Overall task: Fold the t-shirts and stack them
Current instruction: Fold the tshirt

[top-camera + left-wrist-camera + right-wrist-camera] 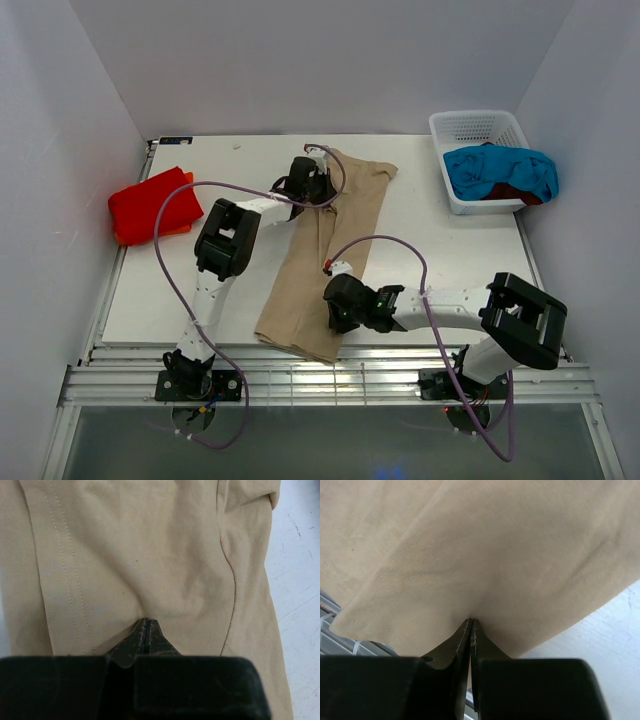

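The tan t-shirt lies folded into a long narrow strip from the table's far middle to its near edge, where its lower end hangs slightly over. My left gripper is shut, pinching the strip's far part; its tips pucker the tan cloth. My right gripper is shut on the near part, tips pinching the tan cloth. A folded bright red t-shirt with orange beneath lies at the far left. The turquoise t-shirt and a dark red one sit in the basket.
A white mesh basket stands at the far right corner of the white table. A metal grating runs along the near edge and shows in the right wrist view. White walls enclose three sides.
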